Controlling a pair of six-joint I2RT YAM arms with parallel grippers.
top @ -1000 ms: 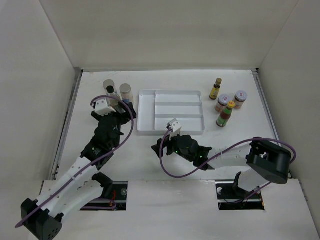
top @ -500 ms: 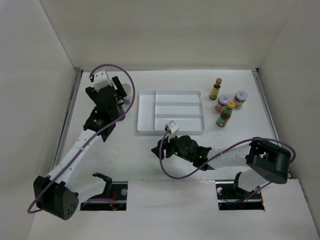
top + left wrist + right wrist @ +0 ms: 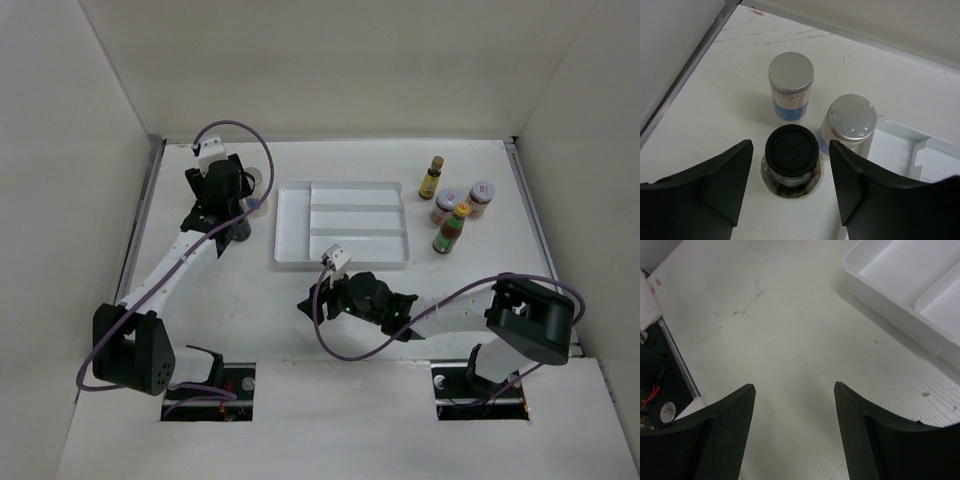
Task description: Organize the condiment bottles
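We look down on a white desk (image 3: 250, 290) and place everything from the white divided plastic tray (image 3: 292, 225) lying on it. The left arm (image 3: 160, 278) reaches to the tray's left side. There its jaws stand partly spread astride the dark glass bottle with a black cap (image 3: 791, 150), with a gap showing on each side, so nothing is gripped. The right arm (image 3: 450, 312) lies low before the tray's near left corner, its jaws apart over bare desk and holding nothing. Also left of the tray, toward its far corner, a silver-lidded jar (image 3: 850, 120) stands just beside the tray wall, and a blue-banded jar with a silver lid (image 3: 790, 82) stands farther left. Right of the tray stand the red-sauce bottle with a yellow cap (image 3: 451, 230), a red-labelled jar (image 3: 446, 205), a second red-labelled jar (image 3: 481, 198) and, farthest back, the tiny yellow bottle (image 3: 432, 177).
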